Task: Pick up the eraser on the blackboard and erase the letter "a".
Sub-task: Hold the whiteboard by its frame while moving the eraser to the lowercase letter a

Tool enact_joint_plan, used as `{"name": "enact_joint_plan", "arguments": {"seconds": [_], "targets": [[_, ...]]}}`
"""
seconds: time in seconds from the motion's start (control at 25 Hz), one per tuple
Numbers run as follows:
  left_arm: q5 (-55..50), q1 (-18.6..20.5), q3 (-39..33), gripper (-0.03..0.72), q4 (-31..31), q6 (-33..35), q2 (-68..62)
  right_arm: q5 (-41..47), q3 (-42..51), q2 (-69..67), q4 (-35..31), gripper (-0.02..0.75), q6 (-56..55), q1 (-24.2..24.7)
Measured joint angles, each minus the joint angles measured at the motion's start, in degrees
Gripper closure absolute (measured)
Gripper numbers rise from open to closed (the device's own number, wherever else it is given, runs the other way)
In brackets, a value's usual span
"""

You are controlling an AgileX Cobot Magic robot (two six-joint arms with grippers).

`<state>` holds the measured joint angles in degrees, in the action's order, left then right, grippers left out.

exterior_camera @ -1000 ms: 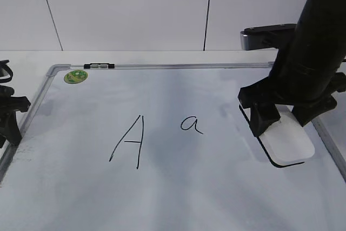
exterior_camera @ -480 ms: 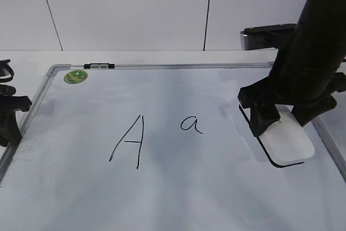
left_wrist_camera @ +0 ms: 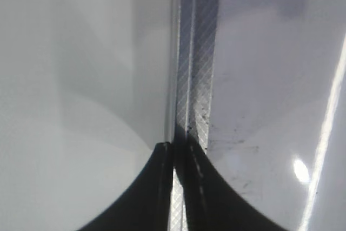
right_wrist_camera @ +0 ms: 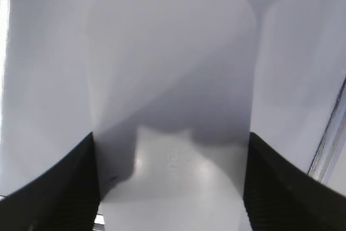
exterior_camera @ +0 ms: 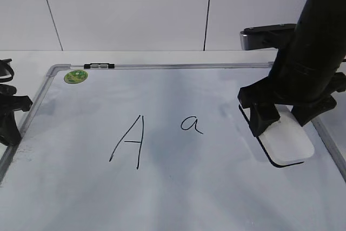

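The white eraser [exterior_camera: 292,145] lies on the right part of the blackboard [exterior_camera: 162,66], its black underside showing along the edge. My right gripper [exterior_camera: 280,125] straddles it from above with a black finger pressed to each long side. In the right wrist view the eraser [right_wrist_camera: 173,79] fills the space between the fingers [right_wrist_camera: 170,150]. The small letter "a" [exterior_camera: 192,124] is drawn at the board's middle, left of the eraser and apart from it. My left gripper [exterior_camera: 8,128] is shut and empty over the board's left frame [left_wrist_camera: 197,79], as the left wrist view [left_wrist_camera: 178,147] shows.
A taller capital "A" [exterior_camera: 128,142] stands left of the small "a". A round green sticker [exterior_camera: 75,76] and a black-and-silver clip [exterior_camera: 99,66] sit at the board's top left. The board's right frame [right_wrist_camera: 330,144] runs close beside the eraser. A white wall stands behind.
The eraser's near end sits very slightly higher in the picture than a second ago. The arms have hardly moved.
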<state>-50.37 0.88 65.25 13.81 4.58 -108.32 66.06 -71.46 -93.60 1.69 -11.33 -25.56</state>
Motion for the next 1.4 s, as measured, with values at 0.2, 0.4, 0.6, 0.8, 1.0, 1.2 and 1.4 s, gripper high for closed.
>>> {"name": "enact_joint_plan", "arguments": {"seconds": [0.2,0.4,0.6,0.8,1.0,1.2,1.4], "targets": [[0.04,0.00,0.00,0.657,0.00,0.00,0.00,-0.22,-0.97,-2.30,0.00,0.186,0.48,0.00],[0.04,0.00,0.00,0.657,0.03,0.00,0.00,1.14,-6.65,-8.41,-0.42,0.186,1.23,0.00],[0.04,0.00,0.00,0.657,0.16,0.00,0.00,2.60,-12.70,-13.63,-0.96,0.186,1.56,0.00],[0.04,0.00,0.00,0.657,0.25,0.02,0.00,3.44,-18.31,-18.26,-0.96,0.186,1.56,-0.59],[0.13,0.00,0.00,0.657,0.36,0.12,0.00,3.53,-21.48,-22.23,-0.46,0.186,1.56,-3.40],[0.13,0.00,0.00,0.657,0.45,0.12,0.00,3.65,-22.66,-25.52,-0.33,0.186,1.67,-4.63],[0.13,0.00,0.00,0.657,0.45,0.12,0.00,3.65,-22.85,-27.15,-0.09,0.186,1.67,-4.73]]}}
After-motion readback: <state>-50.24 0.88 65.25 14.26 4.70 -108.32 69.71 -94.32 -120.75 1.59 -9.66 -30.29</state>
